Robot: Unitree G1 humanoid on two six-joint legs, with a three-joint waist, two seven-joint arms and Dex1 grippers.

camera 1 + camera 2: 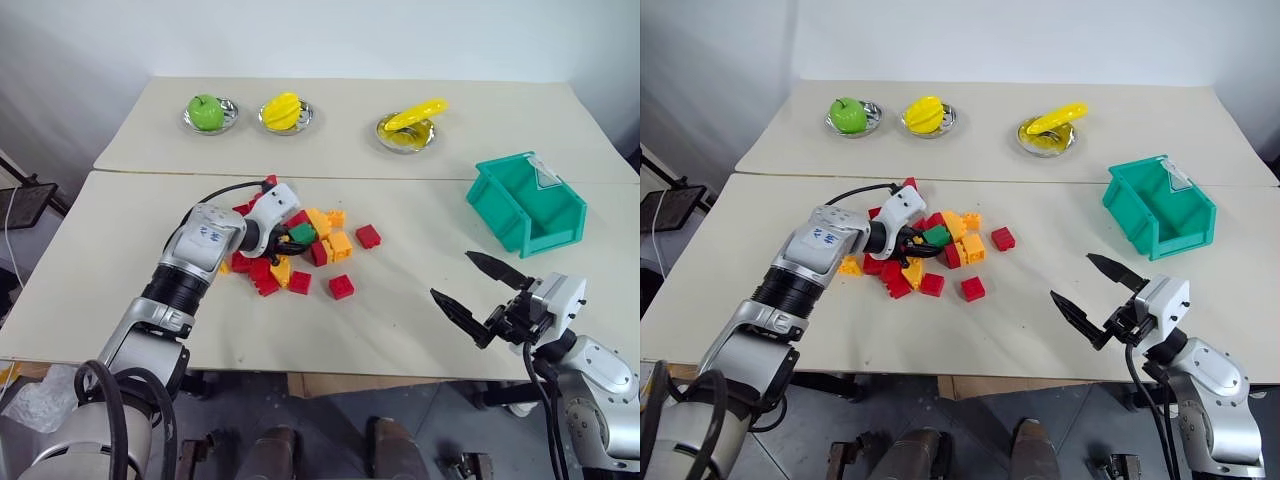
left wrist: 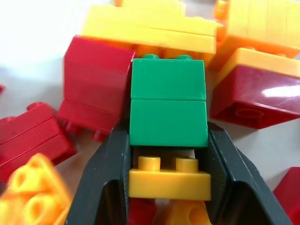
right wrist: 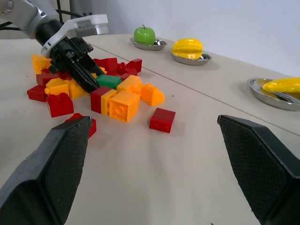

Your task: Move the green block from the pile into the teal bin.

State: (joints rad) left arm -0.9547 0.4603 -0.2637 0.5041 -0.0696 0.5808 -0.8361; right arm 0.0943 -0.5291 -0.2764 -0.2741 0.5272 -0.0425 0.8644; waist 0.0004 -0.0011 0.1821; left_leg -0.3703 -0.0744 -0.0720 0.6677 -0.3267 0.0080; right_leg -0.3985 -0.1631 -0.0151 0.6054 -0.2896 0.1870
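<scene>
Two pale tables (image 1: pixel 420 300) stand pushed together against a plain white wall, and every place below is given from the pile (image 1: pixel 295 255) of red and yellow-orange bricks on the near table. The green block (image 1: pixel 302 234) lies in the pile, around its middle, with red and orange bricks touching it. The left gripper (image 1: pixel 283 240) reaches into the pile from the robot's left. In the left wrist view its two black fingers (image 2: pixel 110 159) stand on either side of the block's near end, touching or nearly touching its flanks, with a yellow brick (image 2: pixel 168 180) between them lower down. Whether they already clamp the block I cannot tell. The right gripper (image 1: pixel 482 288) hangs well to the right of the pile, its jaws wide apart and holding nothing. The teal bin (image 1: pixel 527 203) stands far to the right of the pile and a little beyond it.

The block looks like light, rigid, smooth plastic, so it should neither crush nor bend, though it may slip or twist between the pads. I judge the best hold is squarely across its two flat side faces. A shallow end grip could let it pivot, or drag neighbouring bricks along.
</scene>
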